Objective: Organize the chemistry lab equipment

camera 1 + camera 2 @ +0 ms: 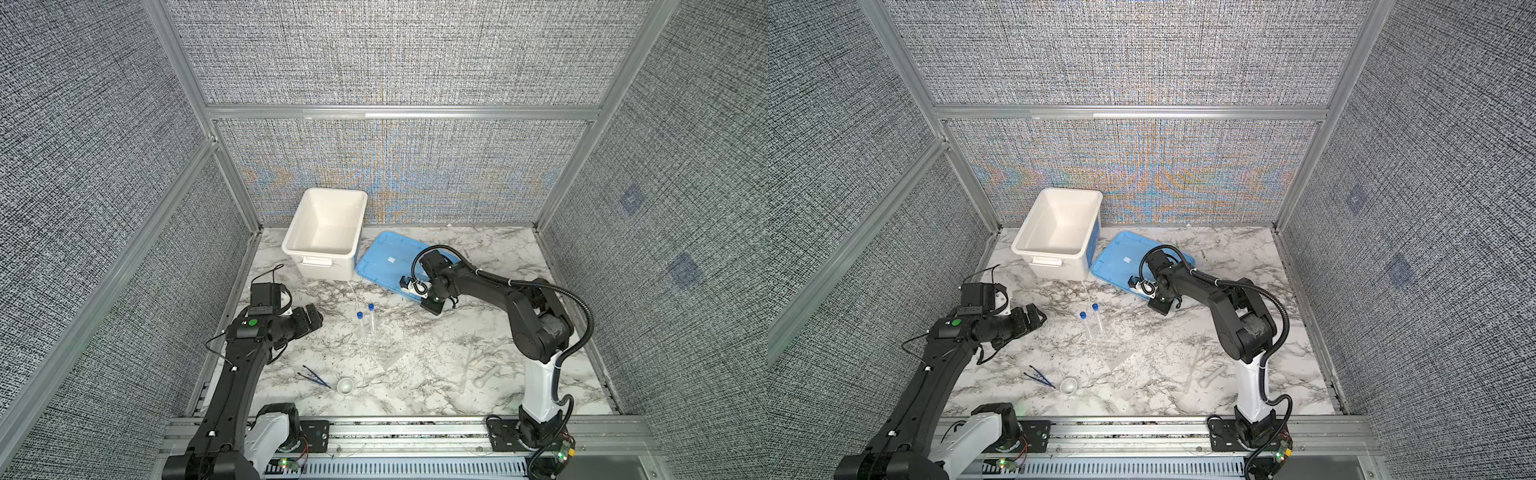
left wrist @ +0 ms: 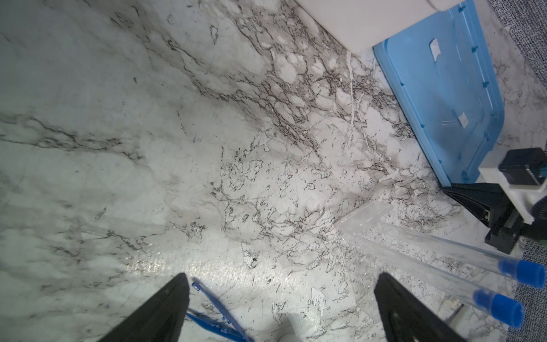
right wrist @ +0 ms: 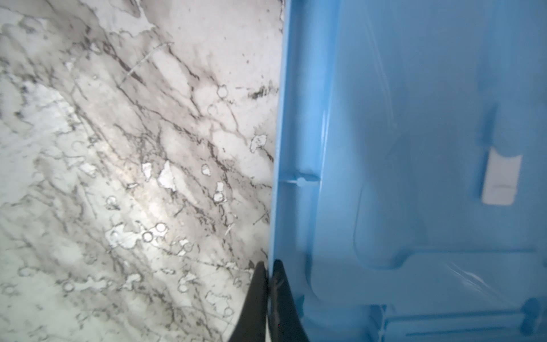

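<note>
Marble counter (image 1: pixel 436 399) boxed in by grey fabric panels (image 1: pixel 395 50). At the back, white tub (image 1: pixel 291 246), upright, only its bare floor showing inside. Just beside it, blue lid (image 1: pixel 384 259). Right fingers (image 3: pixel 260 285) pinched tight on that lid's near edge. Left fingers (image 2: pixel 165 308) spread wide, gripping nothing, above the counter near two blue-capped tubes (image 1: pixel 366 322) lying side by side mid-counter. Toward the front, dark tweezers (image 1: pixel 316 376) beside small round dish (image 1: pixel 345 385); whitish plastic pieces (image 1: pixel 485 376) near the right arm's base.
</note>
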### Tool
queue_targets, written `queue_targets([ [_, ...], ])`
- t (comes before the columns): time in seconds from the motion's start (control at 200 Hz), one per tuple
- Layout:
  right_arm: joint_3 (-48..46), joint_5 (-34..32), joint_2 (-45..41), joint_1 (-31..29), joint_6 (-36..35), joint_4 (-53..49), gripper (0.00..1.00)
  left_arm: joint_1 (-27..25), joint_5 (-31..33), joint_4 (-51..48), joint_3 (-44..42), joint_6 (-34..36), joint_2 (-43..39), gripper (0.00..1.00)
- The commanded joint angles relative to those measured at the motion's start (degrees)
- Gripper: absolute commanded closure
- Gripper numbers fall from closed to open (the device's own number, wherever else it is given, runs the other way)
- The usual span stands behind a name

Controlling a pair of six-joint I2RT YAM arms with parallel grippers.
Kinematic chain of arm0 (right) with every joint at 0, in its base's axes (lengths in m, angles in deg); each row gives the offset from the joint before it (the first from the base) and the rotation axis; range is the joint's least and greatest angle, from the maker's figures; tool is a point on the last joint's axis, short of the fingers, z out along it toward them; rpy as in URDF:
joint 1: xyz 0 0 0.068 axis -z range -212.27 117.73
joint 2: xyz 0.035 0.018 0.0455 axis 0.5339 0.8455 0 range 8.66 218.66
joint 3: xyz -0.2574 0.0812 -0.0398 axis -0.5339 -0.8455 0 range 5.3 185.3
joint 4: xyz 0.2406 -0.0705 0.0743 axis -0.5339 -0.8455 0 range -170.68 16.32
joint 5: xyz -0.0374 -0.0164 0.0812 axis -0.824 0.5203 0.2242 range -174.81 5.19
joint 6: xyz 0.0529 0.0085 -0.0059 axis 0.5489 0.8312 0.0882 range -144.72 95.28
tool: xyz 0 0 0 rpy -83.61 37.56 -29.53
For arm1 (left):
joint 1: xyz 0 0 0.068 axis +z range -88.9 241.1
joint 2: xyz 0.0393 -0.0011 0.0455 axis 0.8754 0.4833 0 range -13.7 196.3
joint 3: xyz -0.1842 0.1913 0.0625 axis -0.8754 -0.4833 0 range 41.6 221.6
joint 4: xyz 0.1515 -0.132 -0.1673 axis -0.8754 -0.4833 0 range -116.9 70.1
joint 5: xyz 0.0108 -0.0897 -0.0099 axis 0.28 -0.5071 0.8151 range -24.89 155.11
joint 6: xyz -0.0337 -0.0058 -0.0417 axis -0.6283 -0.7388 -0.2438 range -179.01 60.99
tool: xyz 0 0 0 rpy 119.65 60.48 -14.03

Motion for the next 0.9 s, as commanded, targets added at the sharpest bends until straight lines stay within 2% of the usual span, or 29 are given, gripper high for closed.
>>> queue_targets([
  [0.0,-0.1,-0.6,0.0,0.2,-4.1,1.8,0.95,-0.1,0.1,0.4,0.0,-0.3,0.2,0.01],
  [0.105,-0.4,-1.7,-0.8,0.6,-1.6,2.3,0.83,-0.1,0.2,0.3,0.0,-0.5,0.2,0.01],
  [0.225,-3.6,-0.2,-5.0,0.8,3.1,5.1,0.76,-0.4,-0.7,-0.1,0.0,-1.6,0.1,0.01],
  [0.375,-8.2,-1.5,-12.6,0.9,12.3,7.9,0.67,-0.4,-4.1,0.2,-0.7,-4.3,-0.9,0.01],
  [0.405,-8.8,-1.4,-14.2,0.9,14.4,7.6,0.56,-0.3,-4.6,0.4,-1.0,-5.1,-1.2,0.01],
  [0.44,-9.5,-0.6,-15.8,0.7,16.9,6.7,0.53,-0.3,-5.2,0.9,-1.4,-5.9,-1.5,0.01],
  [0.465,-10.1,0.2,-17.6,0.3,18.7,5.9,0.43,-0.3,-5.5,1.3,-1.8,-6.5,-1.7,0.01],
  [0.505,-11.5,0.8,-20.0,-0.4,22.1,5.4,0.41,-0.4,-5.8,1.8,-2.4,-7.2,-2.1,0.01],
  [0.58,-14.9,1.7,-24.6,-3.5,27.7,5.1,0.40,-0.3,-5.3,1.9,-2.9,-7.9,-2.7,0.01],
  [0.645,-18.7,-2.6,-28.6,-7.9,32.3,5.8,0.39,-0.4,-4.1,1.4,-2.5,-7.8,-3.4,0.01],
  [0.73,-22.5,-2.4,-33.0,-12.5,38.6,6.7,0.38,-0.3,-1.6,1.0,-2.0,-7.1,-4.2,0.01],
  [0.74,-22.8,-2.2,-33.5,-12.9,39.2,6.9,0.34,-0.3,-1.2,1.0,-2.0,-7.1,-4.3,0.01],
  [0.765,-24.7,-1.7,-34.6,-14.4,40.0,7.4,0.07,-0.2,-0.3,0.9,-1.9,-6.9,-4.5,0.01],
  [0.775,-25.4,-1.7,-34.9,-15.1,40.3,7.6,0.03,-0.3,0.2,0.9,-1.8,-6.8,-4.6,0.01],
  [0.895,-29.8,-5.2,-37.4,-22.9,45.3,10.2,0.01,0.0,4.5,-0.6,-0.6,-5.6,-4.3,0.01],
])
